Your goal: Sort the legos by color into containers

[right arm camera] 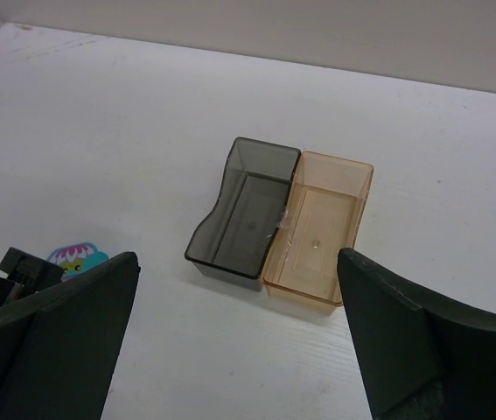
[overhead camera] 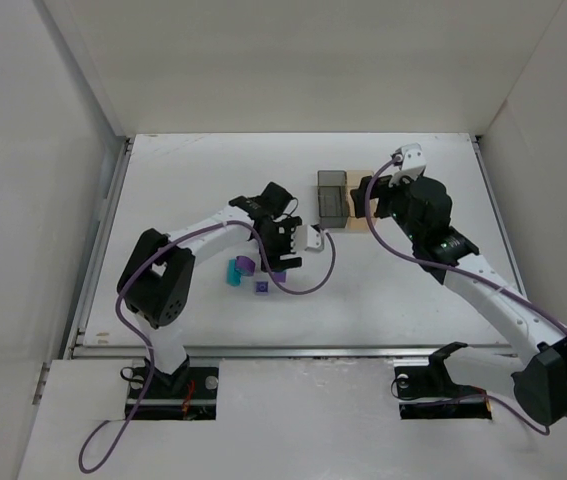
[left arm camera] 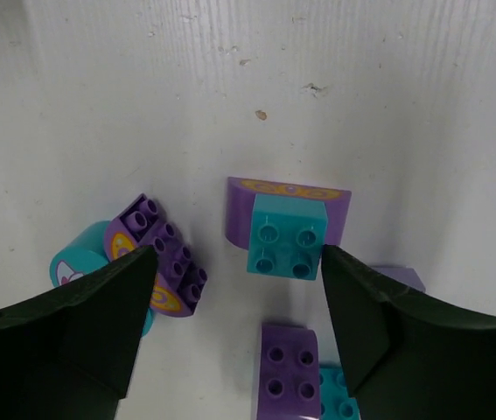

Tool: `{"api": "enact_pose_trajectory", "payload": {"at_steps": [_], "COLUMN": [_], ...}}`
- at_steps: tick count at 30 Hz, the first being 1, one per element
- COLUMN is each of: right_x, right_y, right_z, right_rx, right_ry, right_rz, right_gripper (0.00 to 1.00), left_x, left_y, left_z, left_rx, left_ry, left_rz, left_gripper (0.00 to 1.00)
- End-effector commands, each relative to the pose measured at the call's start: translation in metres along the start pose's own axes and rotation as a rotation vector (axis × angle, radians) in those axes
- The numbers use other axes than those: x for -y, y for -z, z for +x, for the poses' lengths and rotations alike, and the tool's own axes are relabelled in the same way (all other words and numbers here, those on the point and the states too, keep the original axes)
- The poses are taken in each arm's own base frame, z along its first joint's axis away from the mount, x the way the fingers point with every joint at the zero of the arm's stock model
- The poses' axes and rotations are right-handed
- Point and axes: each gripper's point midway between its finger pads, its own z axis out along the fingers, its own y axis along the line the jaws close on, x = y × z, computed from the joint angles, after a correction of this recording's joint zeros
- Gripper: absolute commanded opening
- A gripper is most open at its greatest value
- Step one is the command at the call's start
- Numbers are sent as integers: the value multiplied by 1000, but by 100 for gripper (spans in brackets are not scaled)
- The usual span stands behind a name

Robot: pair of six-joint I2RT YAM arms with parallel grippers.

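Observation:
The legos lie loose on the white table. In the left wrist view a teal brick (left arm camera: 287,236) sits on a purple arched piece (left arm camera: 241,210). A purple brick with a yellow print (left arm camera: 164,262) leans on a teal rounded piece (left arm camera: 77,260). A purple four-stud brick (left arm camera: 289,372) lies nearest, with a teal brick (left arm camera: 339,398) beside it. My left gripper (left arm camera: 239,260) is open and empty just above them. From above it (overhead camera: 283,256) hovers by the legos (overhead camera: 246,267). The dark grey container (right arm camera: 248,214) and the tan container (right arm camera: 322,227) stand joined, both empty. My right gripper (right arm camera: 236,262) is open and empty in front of them.
White walls enclose the table on three sides. From above, the right arm (overhead camera: 418,210) covers most of the tan container (overhead camera: 358,222); the grey one (overhead camera: 332,197) shows beside it. A teal printed piece (right arm camera: 77,258) shows at the left in the right wrist view.

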Motion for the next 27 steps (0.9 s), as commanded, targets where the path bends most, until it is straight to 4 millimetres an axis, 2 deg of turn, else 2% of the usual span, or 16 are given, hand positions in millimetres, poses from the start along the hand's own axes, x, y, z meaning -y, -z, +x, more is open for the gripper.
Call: {"api": "enact_pose_trajectory", "payload": {"at_steps": [1,4,9,13,14,16,17,19,21,23,24,25,27], "right_x": [-7,-10,-8,-8,-8,-12,-12,-12,-10,-10,-8,-13,-24], "right_y": [6,9,8,8,8,9,9,9,9,8,10,11,15], "right_z": [-16,-16,-12,-12,-12,-12,-12,-9,-7,-14,-12,-15,-28], "right_rx": [48,47,39,39,39,38,38,27,-4,-16,-40,-50,-36], "right_ry": [-17,-16,-15,-25,-25,-23,-23,-22,-29,-40,-51,-60,-68], "right_rz": [-19,-28,-18,-18,-18,-27,-27,-26,-9,-15,-19,-87,-204], "right_gripper": [100,100,100,100,100,100,100,100,100,100,100,100,100], "left_x": [3,3,14,19,22,23,23,22,10,-5,-12,-29,-44], "left_y": [-12,-12,-15,-21,-24,-24,-24,-23,-9,8,28,47,77], "left_z": [2,2,0,0,6,6,6,2,-16,-31,-47,-55,-70], "left_rx": [-14,-14,-1,-6,-24,-24,-25,-12,61,138,214,266,352], "left_ry": [-13,-4,4,7,25,34,49,68,125,183,217,234,227], "left_rz": [6,6,43,55,63,63,62,62,31,-4,-31,-81,-151], "left_gripper": [69,58,50,27,15,5,0,0,0,0,0,0,0]}}
